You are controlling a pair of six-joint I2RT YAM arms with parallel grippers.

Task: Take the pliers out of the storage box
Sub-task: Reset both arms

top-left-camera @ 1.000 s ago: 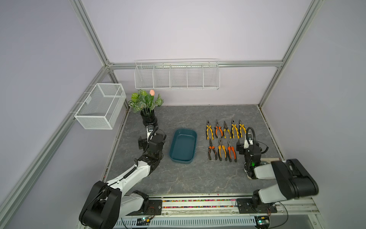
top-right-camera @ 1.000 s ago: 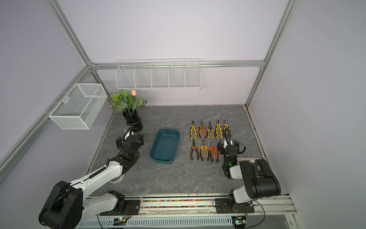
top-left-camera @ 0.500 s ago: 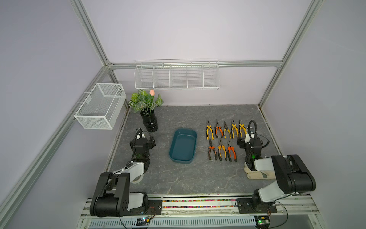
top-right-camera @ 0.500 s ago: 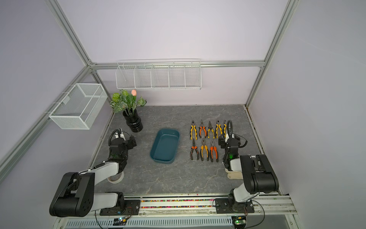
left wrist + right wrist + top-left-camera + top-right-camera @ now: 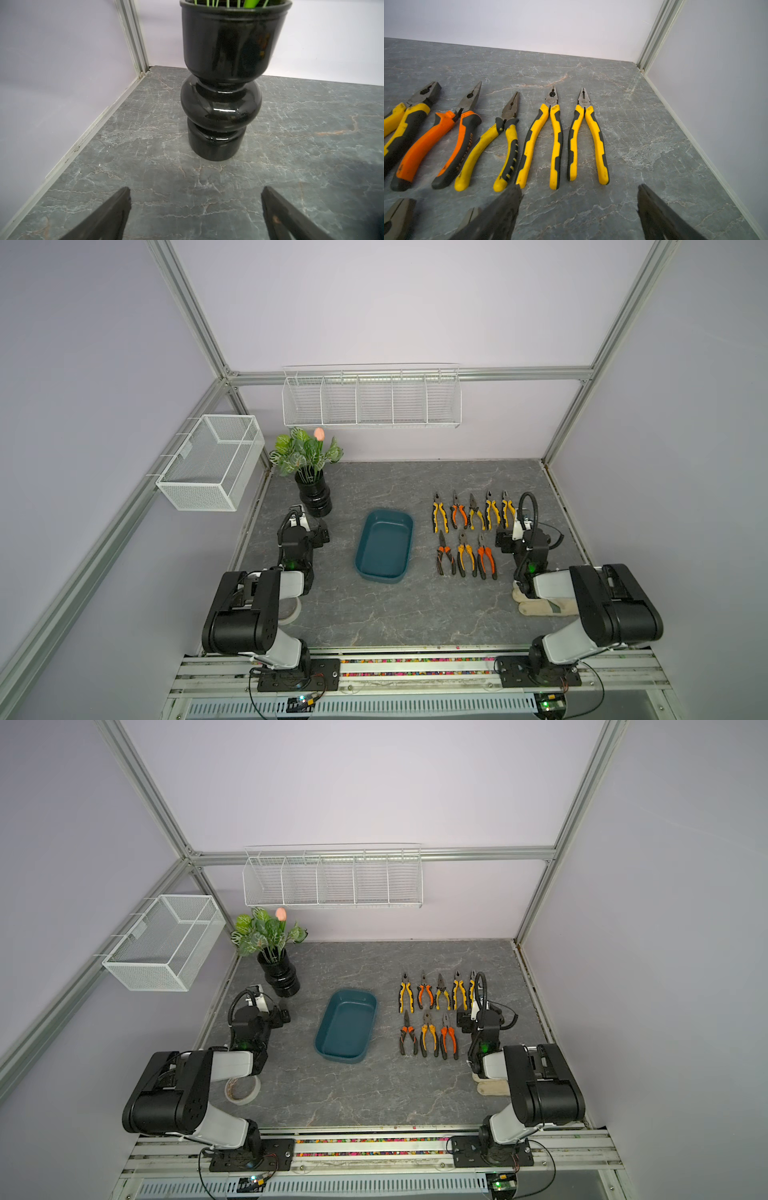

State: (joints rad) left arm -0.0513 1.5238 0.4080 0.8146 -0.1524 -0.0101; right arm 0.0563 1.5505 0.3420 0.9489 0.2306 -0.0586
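Note:
The dark teal storage box (image 5: 384, 545) (image 5: 346, 1025) lies in the middle of the table with nothing in it. To its right, several pliers (image 5: 459, 516) (image 5: 424, 996) lie on the table in two neat rows, handles toward the robot. My right gripper (image 5: 502, 541) (image 5: 463, 1021) (image 5: 579, 188) is open and empty. It hovers just in front of the handles of the two rightmost yellow pliers (image 5: 556, 145). My left gripper (image 5: 322, 536) (image 5: 283, 1016) (image 5: 195, 191) is open and empty, pointing at the black vase (image 5: 220, 104), well left of the box.
The vase with a plant (image 5: 314, 497) stands at the back left. A white mesh basket (image 5: 212, 462) hangs on the left wall and a long wire rack (image 5: 371, 402) on the back wall. A tape roll (image 5: 242, 1089) and a beige cloth (image 5: 540, 608) lie under the arms.
The left arm has folded back toward its base. The left gripper has come down near the vase. Both grippers have stayed open and the pliers have not moved.

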